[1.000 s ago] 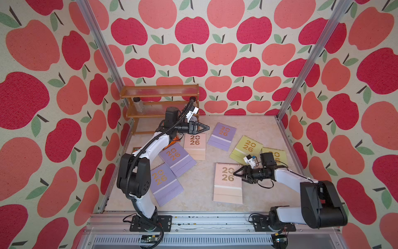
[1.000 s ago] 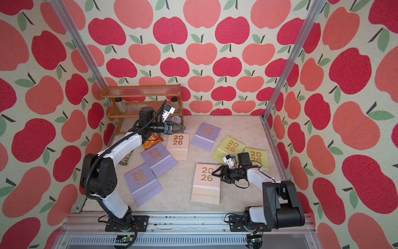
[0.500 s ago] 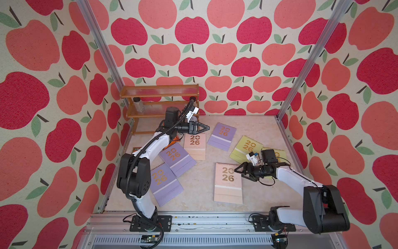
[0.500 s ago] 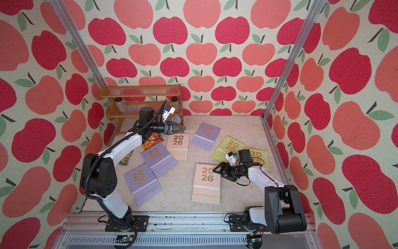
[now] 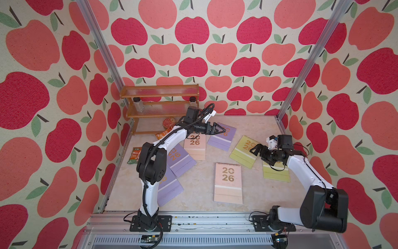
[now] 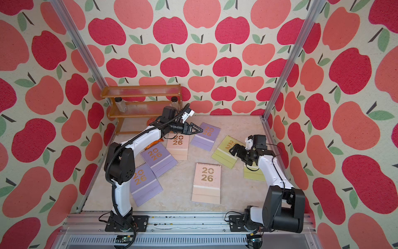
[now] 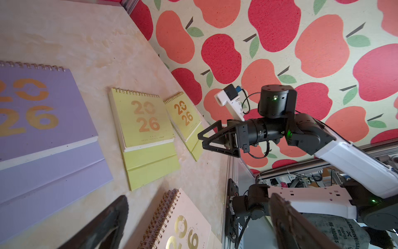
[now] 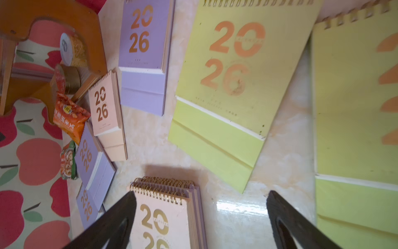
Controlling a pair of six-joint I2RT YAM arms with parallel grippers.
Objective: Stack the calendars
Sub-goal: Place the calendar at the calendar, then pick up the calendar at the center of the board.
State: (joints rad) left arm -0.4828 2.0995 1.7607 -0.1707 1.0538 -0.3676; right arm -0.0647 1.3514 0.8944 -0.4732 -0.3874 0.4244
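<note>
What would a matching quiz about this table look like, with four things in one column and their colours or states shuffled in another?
Things:
1. front stack's top calendar
2. rearmost calendar
3. calendar under the right arm
4. right gripper

Colours or states:
a. lilac
b. open, holding nothing
c. pale pink
d. yellow-green

Pairs: 1-c, 2-a, 3-d, 4-b.
</note>
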